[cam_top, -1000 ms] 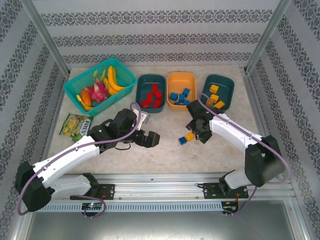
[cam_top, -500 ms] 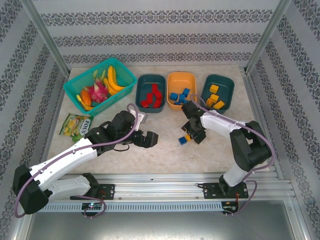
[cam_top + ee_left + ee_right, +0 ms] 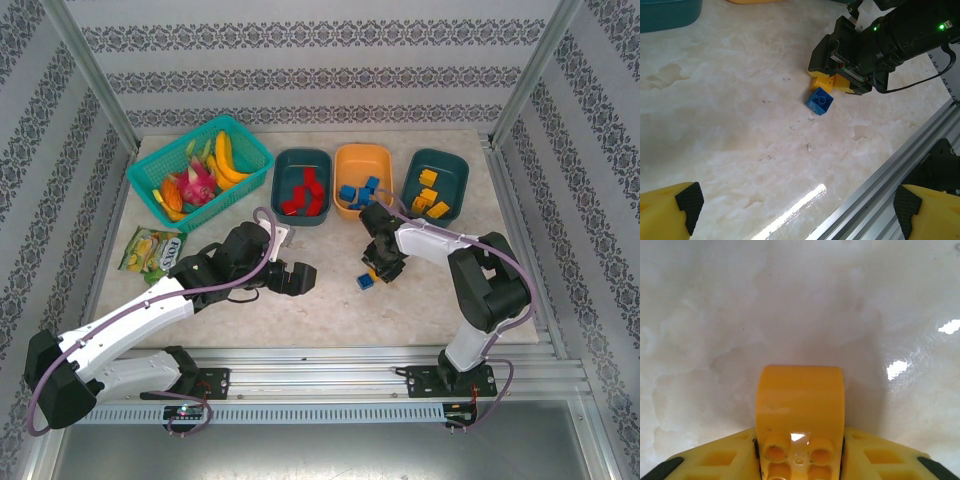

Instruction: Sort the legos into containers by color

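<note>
Just left of the middle: left gripper [image 3: 303,277] hangs high over table [image 3: 330,320], jaws wide open, empty, well apart from bricks

Middle: blue brick [image 3: 366,282] lies flat, just beside right gripper [image 3: 376,268], on its near side

Right gripper points down, arm folded back, jaws closed on yellow brick [image 3: 800,405] (snug between both fingers, long side sticking out ahead), not yet lifted

Likely home: right teal tub [image 3: 440,153], behind and to right; right arm nearer

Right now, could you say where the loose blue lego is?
Top view, right of centre: the blue lego lies beside the yellow brick in the right gripper.
</note>
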`<state>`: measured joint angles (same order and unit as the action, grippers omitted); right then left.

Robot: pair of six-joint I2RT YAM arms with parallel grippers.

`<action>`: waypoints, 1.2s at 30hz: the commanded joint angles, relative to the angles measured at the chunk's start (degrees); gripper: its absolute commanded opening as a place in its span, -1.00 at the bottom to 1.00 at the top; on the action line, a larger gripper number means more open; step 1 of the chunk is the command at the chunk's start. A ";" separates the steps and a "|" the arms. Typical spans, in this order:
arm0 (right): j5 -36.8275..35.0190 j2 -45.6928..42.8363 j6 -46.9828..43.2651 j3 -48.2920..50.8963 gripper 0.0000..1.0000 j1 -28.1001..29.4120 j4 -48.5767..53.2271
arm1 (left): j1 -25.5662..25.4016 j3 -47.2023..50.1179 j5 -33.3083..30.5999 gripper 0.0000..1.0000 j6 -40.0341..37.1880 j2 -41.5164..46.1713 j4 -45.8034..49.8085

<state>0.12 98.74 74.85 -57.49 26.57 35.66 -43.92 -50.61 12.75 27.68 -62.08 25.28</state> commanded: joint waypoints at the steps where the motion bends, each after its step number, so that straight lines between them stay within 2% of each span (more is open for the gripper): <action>1: -0.28 -0.35 0.03 1.49 -0.24 -0.64 0.46 | -0.99 -1.00 -0.78 1.00 1.11 0.33 -1.35; 6: -2.18 -3.32 -2.13 -0.18 -0.36 -1.07 2.34 | -0.99 -1.44 -0.95 1.00 1.87 -0.11 -2.56; 11: -8.64 -8.60 -11.48 -8.15 -0.37 -3.57 8.98 | -0.90 -4.57 -1.13 1.00 4.21 -2.37 -4.42; 18: -11.98 -10.10 -27.65 -18.39 -0.38 -16.12 13.24 | 0.83 -14.52 0.14 1.00 6.46 -10.49 -8.61; 21: -12.31 -6.90 -33.02 -23.69 -0.38 -21.36 13.69 | 2.45 -19.75 2.39 1.00 6.63 -15.78 -10.77; 25: -13.78 1.32 -38.34 -33.02 -0.38 -25.51 15.41 | 4.80 -27.33 5.31 1.00 6.90 -23.83 -12.26; 30: -15.00 14.31 -41.87 -47.85 -0.38 -28.09 19.61 | 7.20 -34.37 7.00 1.00 7.79 -32.13 -15.04; 36: -16.02 27.83 -43.70 -62.17 -0.38 -30.14 22.85 | 9.67 -38.23 8.33 1.00 11.13 -39.57 -20.91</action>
<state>-13.76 122.93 33.91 -114.13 -2.72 54.13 -35.46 -86.46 19.51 36.51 -99.94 10.00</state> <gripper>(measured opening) 0.334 0.999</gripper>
